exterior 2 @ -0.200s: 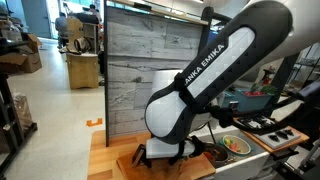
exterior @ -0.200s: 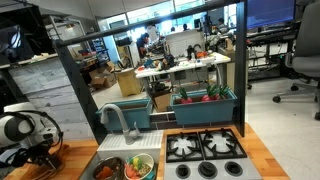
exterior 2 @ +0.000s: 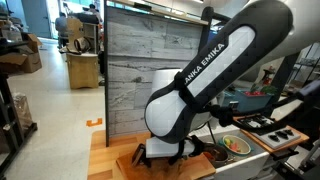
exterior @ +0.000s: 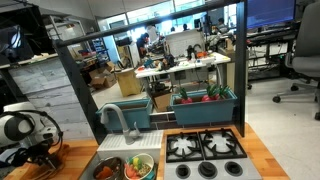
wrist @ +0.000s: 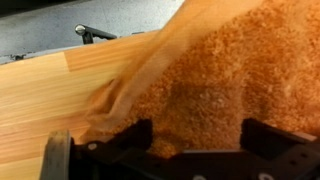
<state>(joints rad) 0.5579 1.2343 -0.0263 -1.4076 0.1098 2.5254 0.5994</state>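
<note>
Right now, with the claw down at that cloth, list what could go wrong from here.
1. The claw stands open just over the orange cloth; pressing lower could jam its fingertips into it.
2. The cloth seems only to rest on the wooden counter; a sideways drag might slide or crumple it.
3. The bowl of food sits close beside the arm; a wide swing could knock it.

Tool point(wrist: 200, 140) wide over orange cloth point(wrist: 230, 70), wood ctr point(wrist: 45, 95)
</note>
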